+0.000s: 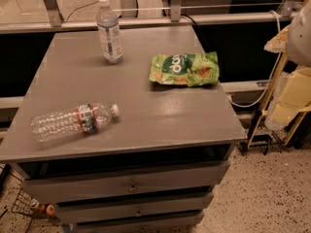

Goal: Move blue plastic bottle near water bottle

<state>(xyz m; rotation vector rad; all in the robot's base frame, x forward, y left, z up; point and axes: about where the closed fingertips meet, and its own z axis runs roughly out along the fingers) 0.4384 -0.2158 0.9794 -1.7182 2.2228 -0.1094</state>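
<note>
The blue plastic bottle (109,31) stands upright at the back of the grey table (146,120), left of centre, with a white cap and a white-and-blue label. The water bottle (73,121) lies on its side near the front left corner, cap pointing right, with a red, green and white label band. My gripper (291,98) hangs off the table's right side as pale, yellowish shapes at the right edge of the view. It is far from both bottles and holds nothing that I can see.
A green snack bag (184,69) lies flat at the table's right middle. Drawers (131,186) are below the tabletop. A rail and glass partition (160,18) run behind the table. The floor is speckled, and a wire rack (22,205) is at the lower left.
</note>
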